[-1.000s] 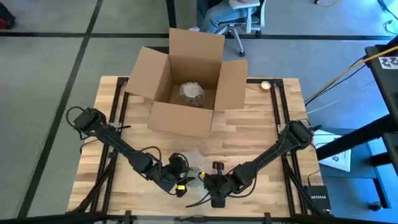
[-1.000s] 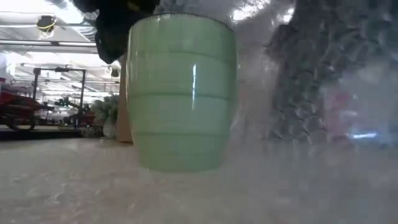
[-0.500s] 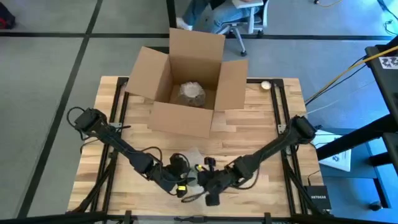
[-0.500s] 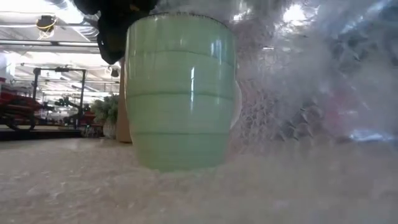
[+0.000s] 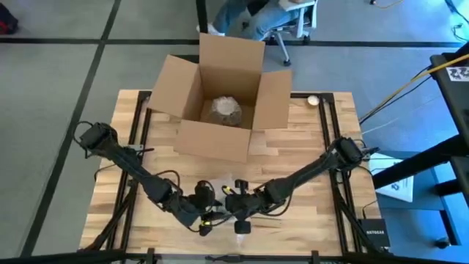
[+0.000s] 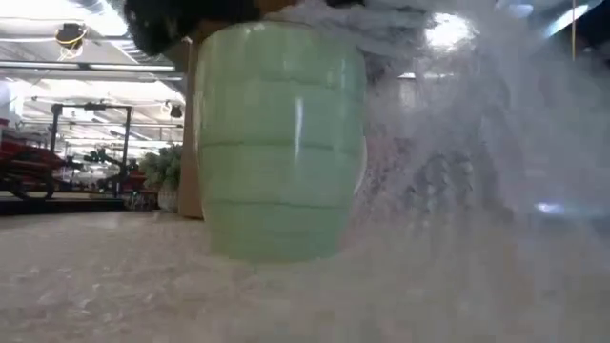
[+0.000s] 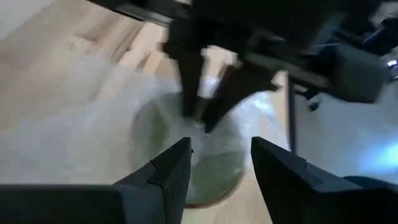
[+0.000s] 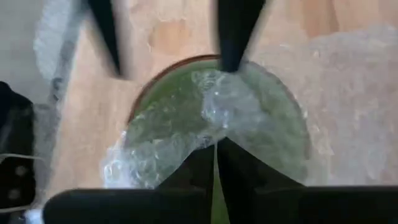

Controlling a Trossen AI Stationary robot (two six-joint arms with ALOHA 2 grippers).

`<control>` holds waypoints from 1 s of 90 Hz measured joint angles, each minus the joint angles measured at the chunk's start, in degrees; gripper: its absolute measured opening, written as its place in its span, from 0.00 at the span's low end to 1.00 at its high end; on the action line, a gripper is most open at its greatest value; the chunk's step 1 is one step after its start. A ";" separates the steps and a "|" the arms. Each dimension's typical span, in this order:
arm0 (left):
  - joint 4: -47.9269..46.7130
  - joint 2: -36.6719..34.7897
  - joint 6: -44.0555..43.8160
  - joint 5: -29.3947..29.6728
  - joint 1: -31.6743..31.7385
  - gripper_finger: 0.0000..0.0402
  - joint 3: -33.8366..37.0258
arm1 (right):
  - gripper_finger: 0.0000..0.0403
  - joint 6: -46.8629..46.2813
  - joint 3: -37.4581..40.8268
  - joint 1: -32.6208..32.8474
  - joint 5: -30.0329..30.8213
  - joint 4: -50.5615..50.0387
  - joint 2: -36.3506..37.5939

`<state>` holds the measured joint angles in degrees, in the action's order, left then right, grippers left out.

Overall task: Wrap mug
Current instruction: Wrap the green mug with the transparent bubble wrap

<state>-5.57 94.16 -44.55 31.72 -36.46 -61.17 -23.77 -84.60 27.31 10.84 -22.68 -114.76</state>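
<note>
Looks to me like robotics lab inside big industrial hall. I see butcher-block worktop (image 5: 293,158) on black metal frame, standing on smooth grey floor (image 5: 58,81) marked with dark tape lines. Rolling office chair (image 5: 289,22) at far edge, person seated there, only legs visible. Yellow cables (image 5: 410,81) run to equipment rack at right side. Low view: high ceiling with strip lights (image 6: 57,29), metal racking (image 6: 86,143), potted plants (image 6: 162,171) far behind.
</note>
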 joint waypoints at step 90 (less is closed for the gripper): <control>-2.86 -1.81 -1.52 15.23 3.24 0.38 10.86 | 0.02 3.06 0.03 0.02 0.71 1.87 0.00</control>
<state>-8.43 92.35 -46.07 46.95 -33.23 -50.30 -20.71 -84.56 27.33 11.55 -20.81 -114.76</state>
